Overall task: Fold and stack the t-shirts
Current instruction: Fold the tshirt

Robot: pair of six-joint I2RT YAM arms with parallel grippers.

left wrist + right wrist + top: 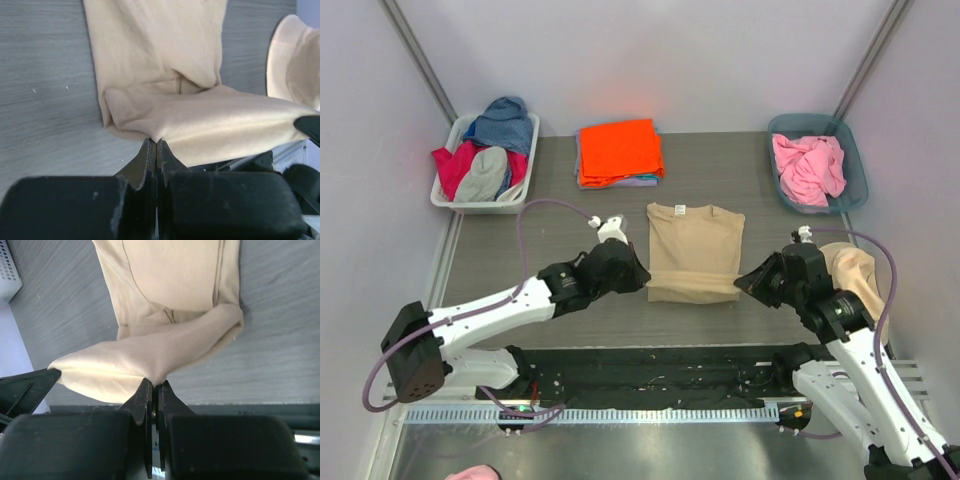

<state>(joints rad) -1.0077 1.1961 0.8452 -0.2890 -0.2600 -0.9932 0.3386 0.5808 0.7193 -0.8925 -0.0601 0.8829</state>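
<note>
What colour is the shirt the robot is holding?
The shirt is tan, a light beige. It shows best in the top external view.

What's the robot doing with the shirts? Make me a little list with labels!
shirt being folded: tan t-shirt, mid table
left end effector: shut on the tan t-shirt's near edge
right end effector: shut on the same edge, at the other corner
near edge: raised off the table
stack: orange t-shirt on top, behind the tan one
white bin: mixed clothes, far left
blue bin: pink cloth, far right
</note>
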